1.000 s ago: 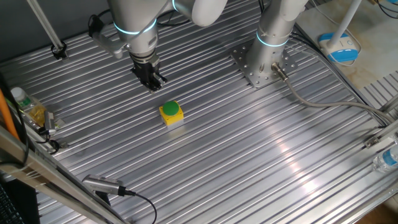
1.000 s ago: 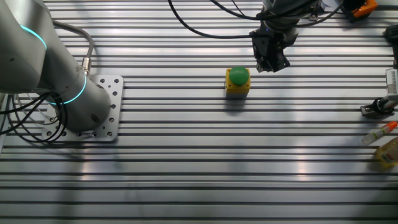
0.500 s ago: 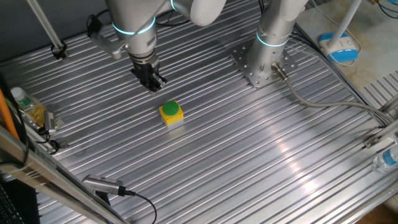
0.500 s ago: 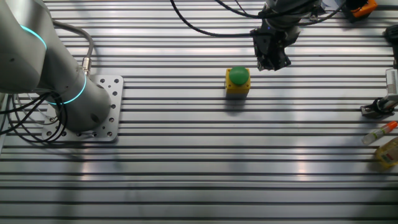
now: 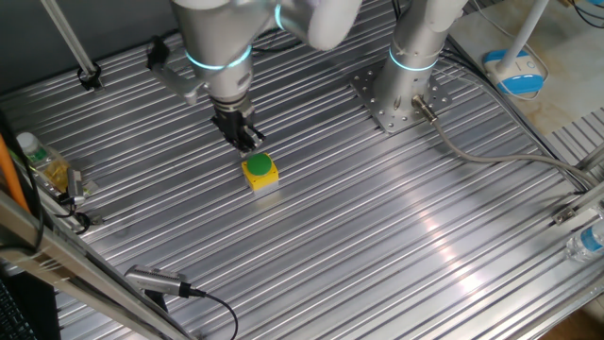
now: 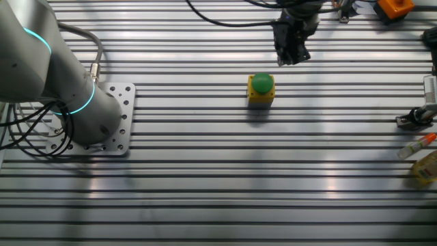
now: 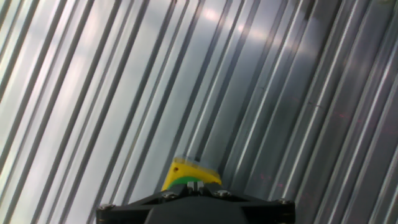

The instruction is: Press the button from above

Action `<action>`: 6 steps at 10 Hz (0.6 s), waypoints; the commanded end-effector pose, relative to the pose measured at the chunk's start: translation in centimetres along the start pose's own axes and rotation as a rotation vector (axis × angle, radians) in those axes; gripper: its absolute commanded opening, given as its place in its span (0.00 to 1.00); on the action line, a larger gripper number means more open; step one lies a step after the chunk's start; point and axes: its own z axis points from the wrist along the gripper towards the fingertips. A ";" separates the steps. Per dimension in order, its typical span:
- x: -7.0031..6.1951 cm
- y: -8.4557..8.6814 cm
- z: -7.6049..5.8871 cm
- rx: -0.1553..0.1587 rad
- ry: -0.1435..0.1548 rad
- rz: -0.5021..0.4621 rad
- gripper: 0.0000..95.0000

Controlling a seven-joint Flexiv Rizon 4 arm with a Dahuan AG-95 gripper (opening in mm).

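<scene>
The button [image 5: 259, 167] is a round green cap on a small yellow box with a pale base, standing upright on the ribbed metal table. It also shows in the other fixed view [image 6: 261, 83] and at the bottom of the hand view [image 7: 189, 175]. My gripper [image 5: 247, 143] hangs above the table, just behind and left of the button and well higher than its cap. In the other fixed view my gripper [image 6: 290, 59] is up and right of the button. In the hand view the fingertips [image 7: 199, 185] touch each other, so the gripper is shut, empty and not touching the button.
The arm's base plate [image 5: 394, 102] stands at the back right, with a cable [image 5: 491, 161] running off it. Bottles [image 5: 42, 165] lie at the left edge. A second arm's base [image 6: 102, 126] stands on a plate. Small items [image 6: 423, 154] lie at that view's right edge.
My gripper has moved across the table toward the button and now hangs well above its height. The button has not moved.
</scene>
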 end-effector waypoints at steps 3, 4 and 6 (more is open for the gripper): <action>-0.2 1.1 0.7 0.000 -0.001 0.011 0.00; 0.0 1.3 0.9 -0.001 -0.003 0.011 0.00; 0.3 1.6 1.2 0.000 -0.009 0.014 0.00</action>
